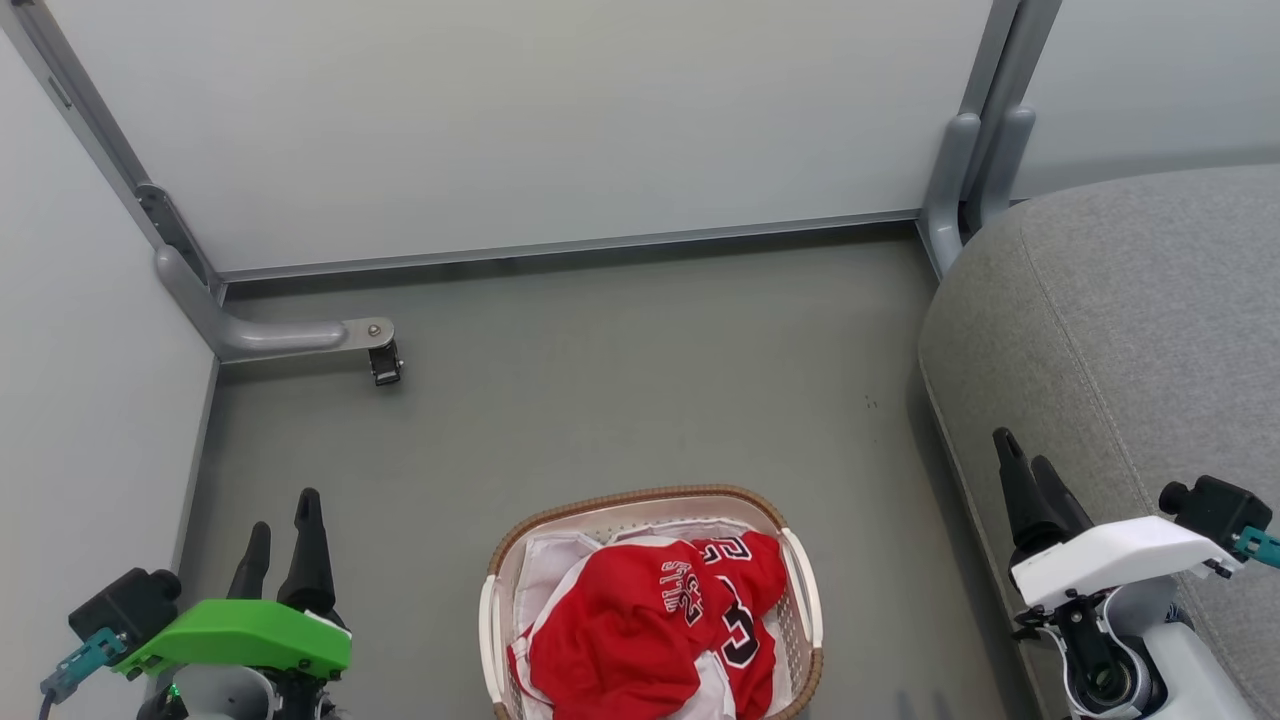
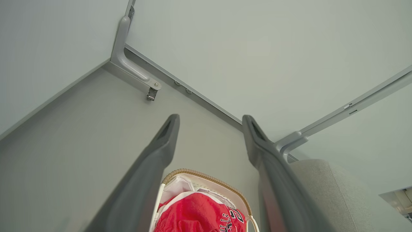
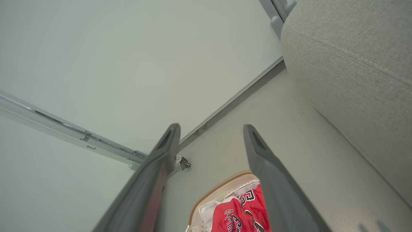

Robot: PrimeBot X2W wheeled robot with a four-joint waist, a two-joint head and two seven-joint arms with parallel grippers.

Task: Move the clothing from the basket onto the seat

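The red clothing (image 1: pixel 640 625) with white trim and black-and-white lettering lies bunched in the white basket (image 1: pixel 805 580), which stands on the floor at the bottom centre of the head view. Its brown rim shows in the left wrist view too, around the clothing (image 2: pixel 193 212). The grey seat (image 1: pixel 1130 340) fills the right side. My left gripper (image 1: pixel 285 535) hangs open at the lower left, well left of the basket, with nothing between its fingers. My right gripper (image 1: pixel 1025 462) is open in front of the seat's edge, right of the basket, also holding nothing.
Pale partition walls (image 1: pixel 520 120) close in the back and left. A grey metal foot with a small caster (image 1: pixel 385 362) juts onto the grey floor (image 1: pixel 640 380) at the back left. Another grey post (image 1: pixel 950 180) stands by the seat's far corner.
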